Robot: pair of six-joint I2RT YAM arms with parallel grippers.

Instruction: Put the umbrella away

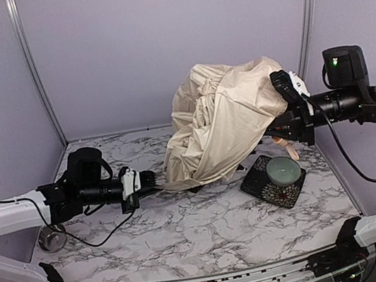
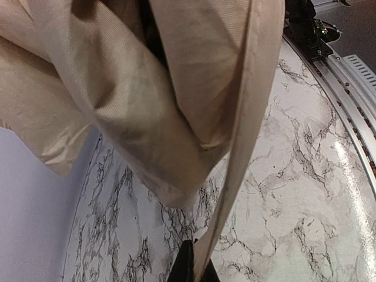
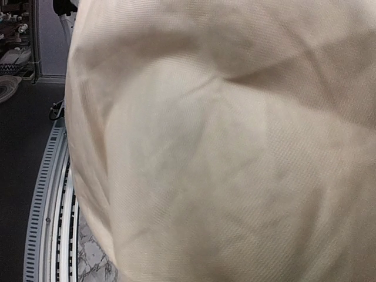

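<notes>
The umbrella [image 1: 221, 121] sits right of centre in the overhead view as a loose, half-collapsed heap of cream fabric; its long axis slants from the lower left, where the hem is held up off the table [image 1: 191, 248], up to the upper right, where the bulk is raised off the surface; the pale handle [image 1: 284, 146] pokes out under the right end, pointing down toward the lower right; the shaft is hidden by the cloth.

The left gripper [image 1: 153, 180] reaches in level from the left with its fingers closed, pinching the lower-left hem; in the left wrist view the hem runs down as a taut strip into the dark fingertips at the bottom edge. The right gripper [image 1: 282, 126] is pushed into the right end of the canopy; cloth fills its wrist view, but its fingers most likely grip the umbrella.

The table is white marble with grey veins; a dark patterned square tray [image 1: 256, 186] carrying a round pale-green dish [image 1: 282, 169] lies just below the handle; a small metal bowl [image 1: 52, 240] stands at the far left; lilac walls [image 1: 157, 38] with aluminium posts [image 1: 33, 72] close in the space.
</notes>
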